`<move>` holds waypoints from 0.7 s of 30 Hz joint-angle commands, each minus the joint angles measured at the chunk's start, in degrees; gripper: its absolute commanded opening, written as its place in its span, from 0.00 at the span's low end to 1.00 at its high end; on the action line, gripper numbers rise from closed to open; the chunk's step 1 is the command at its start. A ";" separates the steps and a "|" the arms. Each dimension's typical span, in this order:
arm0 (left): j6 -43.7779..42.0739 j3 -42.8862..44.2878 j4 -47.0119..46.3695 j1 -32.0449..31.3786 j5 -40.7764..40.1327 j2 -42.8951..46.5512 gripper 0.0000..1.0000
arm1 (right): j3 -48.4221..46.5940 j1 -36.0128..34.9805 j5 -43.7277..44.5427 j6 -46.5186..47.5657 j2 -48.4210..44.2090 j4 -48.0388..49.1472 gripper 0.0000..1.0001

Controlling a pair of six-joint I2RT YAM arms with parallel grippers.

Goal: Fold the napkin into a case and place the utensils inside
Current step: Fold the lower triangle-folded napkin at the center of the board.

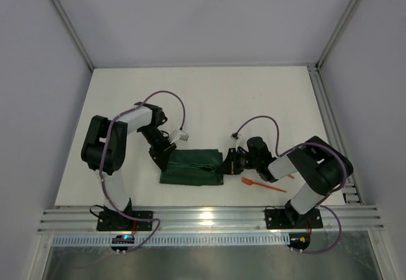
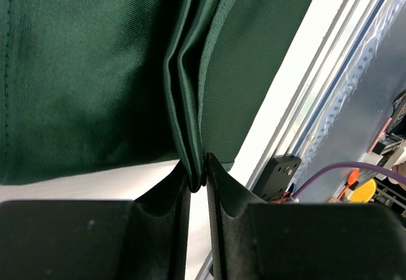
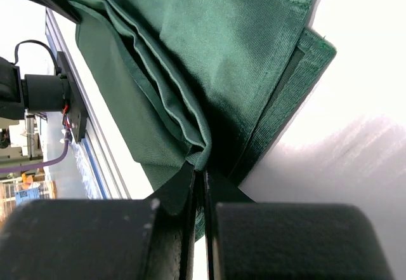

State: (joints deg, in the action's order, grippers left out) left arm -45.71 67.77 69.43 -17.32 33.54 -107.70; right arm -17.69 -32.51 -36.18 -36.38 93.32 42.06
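Note:
The dark green napkin [image 1: 193,167] lies folded into a narrow oblong on the white table, between the two arms. My left gripper [image 1: 163,159] is at its left end. In the left wrist view, its tips [image 2: 202,175] pinch a bunched fold of the napkin [image 2: 95,70]. My right gripper [image 1: 227,161] is at the right end. There, its tips [image 3: 200,171] are shut on a layered fold of the napkin [image 3: 209,51]. An orange utensil [image 1: 265,186] lies on the table just right of the right gripper. A second orange piece [image 1: 290,176] peeks out from under the right arm.
A metal rail [image 1: 209,218] runs along the near table edge, close to the napkin's near side. Another rail [image 1: 330,121] borders the right side. White walls enclose the table on the left, back and right.

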 commanded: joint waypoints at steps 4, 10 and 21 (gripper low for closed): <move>-0.25 -1.67 -2.10 0.18 1.09 0.73 0.15 | -2.08 0.08 -1.08 -0.01 0.73 2.42 0.04; -0.17 -1.94 -0.79 0.18 1.27 3.55 0.17 | -3.31 -0.09 -1.17 0.96 0.02 -0.92 0.04; 7.56 -3.26 -7.10 0.27 -0.05 8.64 0.50 | -4.37 -2.20 0.41 2.72 -2.17 -5.59 0.04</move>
State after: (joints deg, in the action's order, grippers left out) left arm -42.06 64.45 66.37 -17.34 33.50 -102.65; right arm -20.53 -33.95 -36.40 -35.38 93.25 37.50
